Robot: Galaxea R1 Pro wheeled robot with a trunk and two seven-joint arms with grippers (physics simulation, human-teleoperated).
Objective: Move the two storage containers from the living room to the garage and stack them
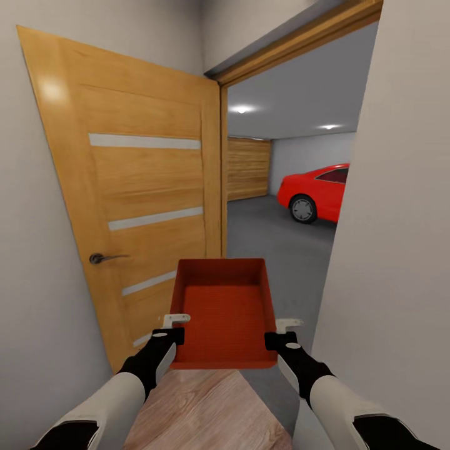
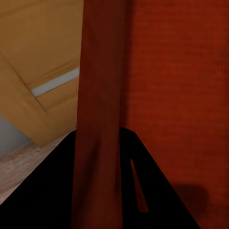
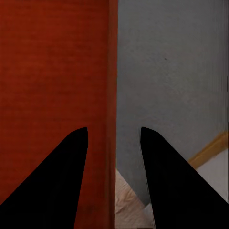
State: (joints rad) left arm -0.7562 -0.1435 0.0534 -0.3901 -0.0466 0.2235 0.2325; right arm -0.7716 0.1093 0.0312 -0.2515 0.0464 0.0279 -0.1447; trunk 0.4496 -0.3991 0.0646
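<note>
Head view: one orange-red storage container [image 1: 225,312] carried level at the garage [image 1: 294,187] doorway, left gripper [image 1: 167,335] and right gripper [image 1: 282,339] on its side walls — left wrist view shows fingers [image 2: 57,191] clamped astride the wall, right wrist view fingers [image 3: 57,181] straddling the other wall — judged in transit, nothing yet placed or stacked.

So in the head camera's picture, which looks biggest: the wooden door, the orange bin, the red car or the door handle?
1. Wooden door
2. Orange bin
3. Red car, though it stands far back and is partly hidden, so it only looks small
4. Door handle
</note>
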